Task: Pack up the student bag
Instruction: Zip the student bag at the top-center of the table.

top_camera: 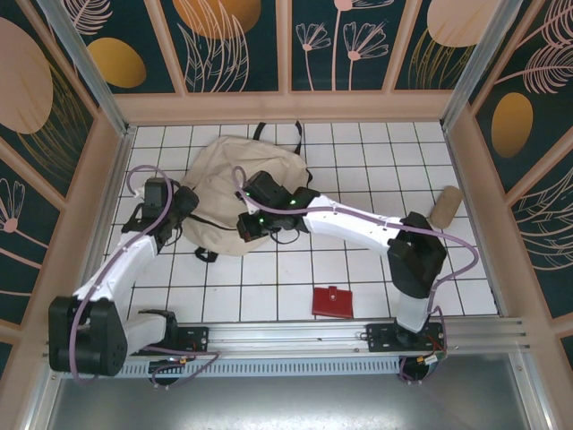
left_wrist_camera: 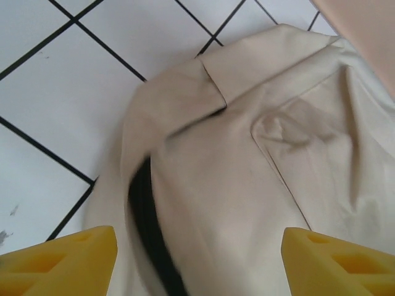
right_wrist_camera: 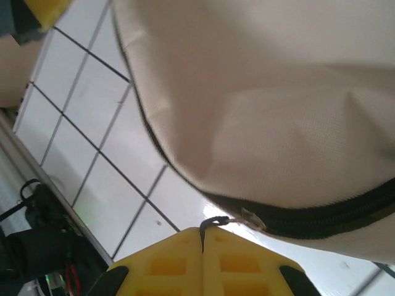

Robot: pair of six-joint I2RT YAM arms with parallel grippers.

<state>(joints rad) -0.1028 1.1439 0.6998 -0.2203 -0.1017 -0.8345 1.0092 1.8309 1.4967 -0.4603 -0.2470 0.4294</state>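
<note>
Step in hand: opening the bag (top_camera: 228, 175) so that it can be loaded. The bag is lying flat on the far left-centre of the surface (top_camera: 358, 260), straps toward the back wall.

I am holding my right tool (right_wrist_camera: 202, 237) with its fingers together, and they appear to be clamped on the black pull (right_wrist_camera: 214, 221) at the end of the zipper (right_wrist_camera: 321, 216). I am holding my left tool (left_wrist_camera: 197, 253) with its fingers well apart over the bag's left edge, gripping nothing.

Next move, as I am judging it: the left tool is needing to pinch the fabric near the seam and brace it, while the right tool is drawing the pull along the zipper's curve. Without that brace, the soft bag is likely to slide with the pull.

The right wrist view is giving the pull and the zipper line, which the top view is too coarse to resolve. The left wrist view is giving the finger gap and a black strip under a fabric fold. The top view is adding the layout: a red wallet (top_camera: 332, 301) near the front rail and a tan pouch (top_camera: 445, 206) at far right, both well apart from the bag.
</note>
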